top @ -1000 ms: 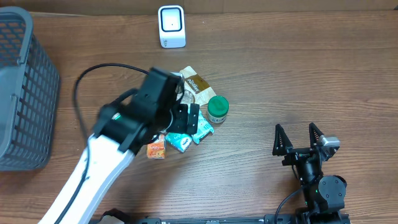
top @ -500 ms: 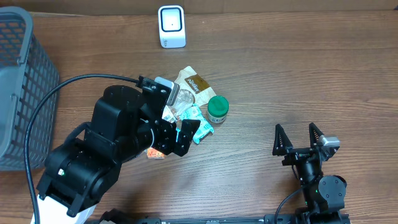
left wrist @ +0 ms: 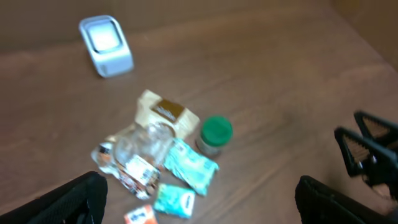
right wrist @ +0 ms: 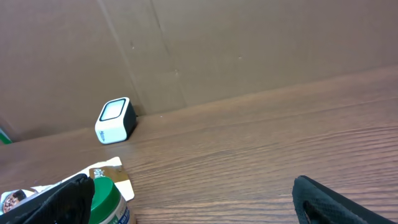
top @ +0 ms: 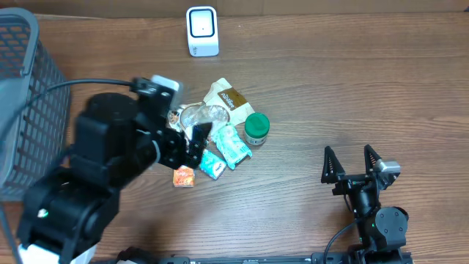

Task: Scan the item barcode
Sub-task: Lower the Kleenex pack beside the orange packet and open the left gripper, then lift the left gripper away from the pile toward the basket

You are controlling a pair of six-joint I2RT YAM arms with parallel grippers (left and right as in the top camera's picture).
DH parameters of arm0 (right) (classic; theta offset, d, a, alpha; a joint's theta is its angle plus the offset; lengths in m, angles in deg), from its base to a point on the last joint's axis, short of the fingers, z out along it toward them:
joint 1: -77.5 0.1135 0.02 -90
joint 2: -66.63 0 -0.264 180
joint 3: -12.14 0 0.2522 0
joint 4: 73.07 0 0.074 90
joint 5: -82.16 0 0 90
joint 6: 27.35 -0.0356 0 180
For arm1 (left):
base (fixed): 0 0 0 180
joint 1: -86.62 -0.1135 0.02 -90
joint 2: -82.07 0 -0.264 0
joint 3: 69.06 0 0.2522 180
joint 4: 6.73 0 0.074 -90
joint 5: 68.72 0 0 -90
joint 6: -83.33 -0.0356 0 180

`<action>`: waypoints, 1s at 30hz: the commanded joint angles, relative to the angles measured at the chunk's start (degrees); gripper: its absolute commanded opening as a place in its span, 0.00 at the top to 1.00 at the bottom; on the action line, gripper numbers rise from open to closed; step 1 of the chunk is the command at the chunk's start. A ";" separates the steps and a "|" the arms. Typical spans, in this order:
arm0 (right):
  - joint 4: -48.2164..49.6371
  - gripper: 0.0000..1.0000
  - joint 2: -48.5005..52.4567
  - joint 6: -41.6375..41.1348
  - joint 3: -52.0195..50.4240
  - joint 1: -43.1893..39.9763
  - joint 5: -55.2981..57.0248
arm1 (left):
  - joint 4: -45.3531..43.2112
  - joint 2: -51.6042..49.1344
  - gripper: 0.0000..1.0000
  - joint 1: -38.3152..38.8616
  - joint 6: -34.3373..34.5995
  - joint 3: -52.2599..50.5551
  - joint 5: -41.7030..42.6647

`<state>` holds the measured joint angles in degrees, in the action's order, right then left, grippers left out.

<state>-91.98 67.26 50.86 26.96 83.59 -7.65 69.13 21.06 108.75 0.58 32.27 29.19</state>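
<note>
The left gripper [top: 195,144] hovers wide open and empty over the packets [top: 233,145], scanner [top: 202,31] well ahead; the right gripper [top: 348,150] gapes wide too.

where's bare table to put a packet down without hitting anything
Bare wood between the scanner and the right gripper, right of the green-lidded jar. Another strip between the scanner and the basket. Crowded: the packet pile beside the jar, with the left arm over part of it.

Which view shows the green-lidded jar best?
Overhead: the jar is whole and sharp beside the packets. Left wrist shows it whole but blurred; right wrist catches only its top, cut by the bottom edge.
</note>
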 commanded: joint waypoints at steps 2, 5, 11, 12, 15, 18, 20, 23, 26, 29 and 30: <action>0.33 0.00 -0.46 0.04 -0.59 0.26 -0.24 | 0.52 0.42 0.00 -2.73 -2.64 3.89 -0.85; 0.33 0.00 -0.46 0.04 -0.59 0.26 -0.24 | 1.11 0.39 0.00 -3.28 -3.04 3.93 -0.87; 0.33 0.00 -0.46 0.04 -0.59 0.26 -0.24 | 1.75 0.35 0.00 -3.43 -3.02 3.93 -0.87; 0.33 0.00 -0.46 0.04 -0.59 0.26 -0.24 | 1.81 0.35 0.00 -3.43 -3.02 3.93 -0.87; 0.33 0.00 -0.46 0.04 -0.59 0.26 -0.24 | 1.84 0.33 0.00 -3.43 -3.04 3.93 -1.03; 0.33 0.00 -0.46 0.04 -0.59 0.26 -0.24 | 2.01 0.33 0.01 -3.43 -3.02 3.93 -2.64; 0.33 0.00 -0.46 0.07 -0.59 0.26 -0.24 | 2.32 0.31 0.00 -3.43 -3.02 3.93 -5.03; 0.33 0.00 -0.46 0.07 -0.59 0.26 -0.24 | 2.51 0.28 0.00 -3.43 -3.02 3.91 -8.07; 0.33 0.00 -0.46 0.07 -0.59 0.26 -0.24 | 2.62 0.28 0.01 -3.43 -3.02 3.91 -10.32; 0.33 0.00 -0.46 0.04 -0.59 0.26 -0.24 | 2.82 0.26 0.00 -3.43 -3.02 3.78 -11.76; 0.33 0.00 -0.46 0.07 -0.59 0.26 -0.24 | 2.80 0.26 0.00 -3.43 -3.02 3.76 -11.87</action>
<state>-91.98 67.26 50.88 26.96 83.59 -7.63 71.91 21.06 105.69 -1.17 35.20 20.31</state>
